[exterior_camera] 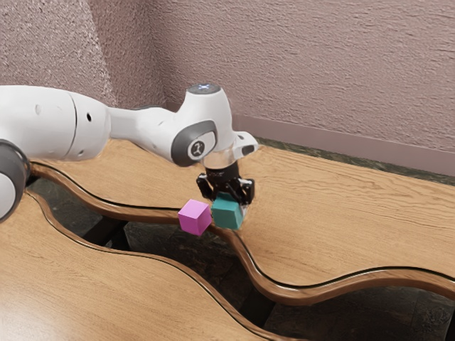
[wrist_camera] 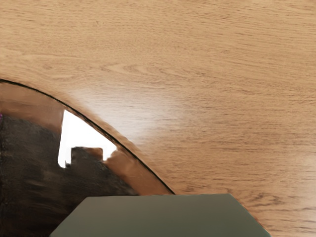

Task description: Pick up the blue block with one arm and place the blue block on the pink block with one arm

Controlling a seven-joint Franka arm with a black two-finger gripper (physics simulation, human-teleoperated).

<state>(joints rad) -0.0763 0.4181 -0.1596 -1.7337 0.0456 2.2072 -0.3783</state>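
Jaws hang over teal block at wavy wooden table, stucco walls behind.

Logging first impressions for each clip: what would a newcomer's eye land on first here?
First, the white arm reaching in from the exterior view's left, with its black pincer right over the blue block, which looks teal. Next, the bright pink block close beside it on the exterior view's left. Both are at the wavy edge of the wooden table.
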